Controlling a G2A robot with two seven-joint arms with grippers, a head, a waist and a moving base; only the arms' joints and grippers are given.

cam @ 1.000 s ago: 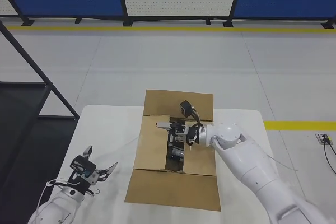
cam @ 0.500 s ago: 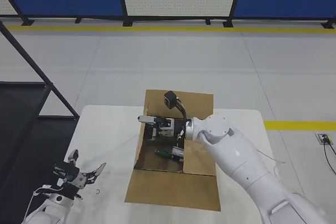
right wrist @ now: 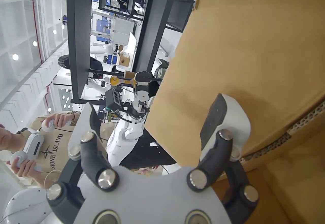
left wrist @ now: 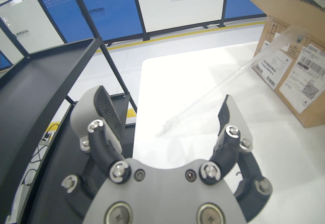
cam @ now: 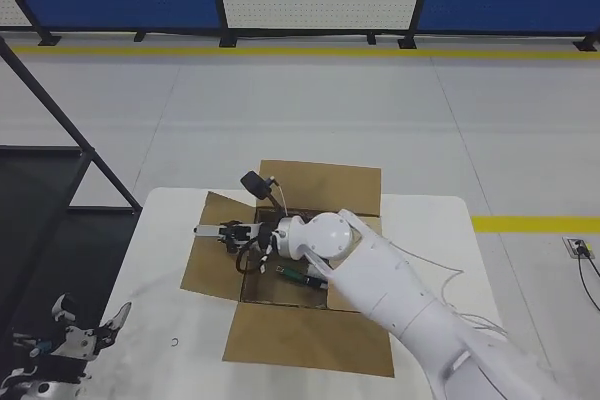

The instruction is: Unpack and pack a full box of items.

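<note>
1. Top view: a brown corrugated cardboard box (cam: 310, 340) stands mid-way on a smooth white table with rounded corners (cam: 170, 290), three of its flaps folded outward. Dark and green items (cam: 302, 272) lie inside it, too small to name. The right gripper (cam: 212, 231) sits over the side flap (cam: 208, 270) that tilts up toward a black metal rack (cam: 30, 230). The left gripper (cam: 90, 308) is well apart from the box, off the table's corner beside that rack.
2. Left wrist view: the left gripper (left wrist: 163, 95) has its jaws spread wide and grips nothing. Its ribbed black pads (left wrist: 106, 108) face each other over bare tabletop. The box wall (left wrist: 281, 39) carries flat white paper labels (left wrist: 308, 80). A clear, glossy plastic strip (left wrist: 254, 63) slants from that wall down to the table.
3. Right wrist view: the right gripper (right wrist: 155, 103) is wide open and empty. One rounded white finger (right wrist: 228, 115) lies over the flap's matte inner face (right wrist: 254, 44); contact cannot be told. The box's fluted cut edge (right wrist: 307, 118) shows beside it.
</note>
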